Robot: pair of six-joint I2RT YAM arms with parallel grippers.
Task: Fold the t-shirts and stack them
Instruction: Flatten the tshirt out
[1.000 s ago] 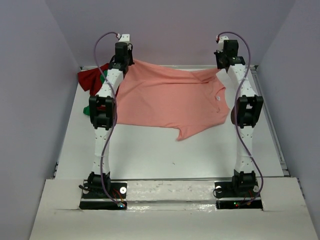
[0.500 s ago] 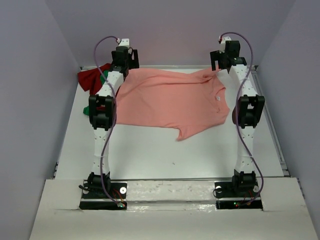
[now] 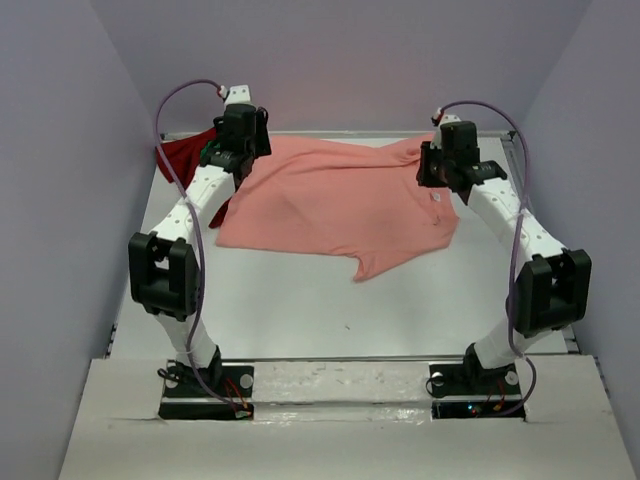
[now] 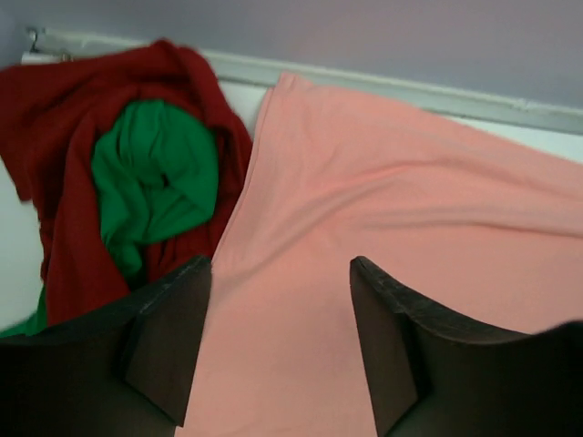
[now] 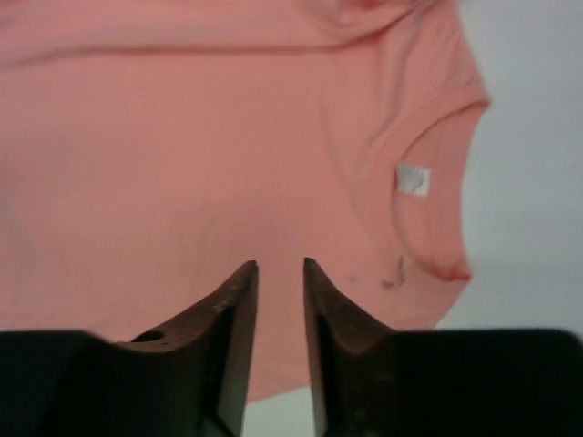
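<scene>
Salmon-pink shirt (image 3: 335, 200): it lies spread flat on the table (image 3: 300, 300). Its long axis runs left to right, hem towards my left arm and collar (image 5: 437, 182) towards my right.
Left gripper (image 4: 278, 273): the jaws stand wide apart with nothing between them. It hangs over the left hem edge of the pink cloth, whose far left corner lies ahead of the fingertips.
Right gripper (image 5: 280, 266): I see only a narrow gap between the jaws, and it is empty. It hovers over the chest panel with the collar just beside it.
Dark red shirt (image 4: 64, 118) and green shirt (image 4: 150, 182): they are bunched together in the far left corner, just beside the pink hem edge.
Nearer arm: each arm is over its own end of the shirt.
My read: each claw has to come on towards me and down at the near edge of the shirt to fold along the long axis.
</scene>
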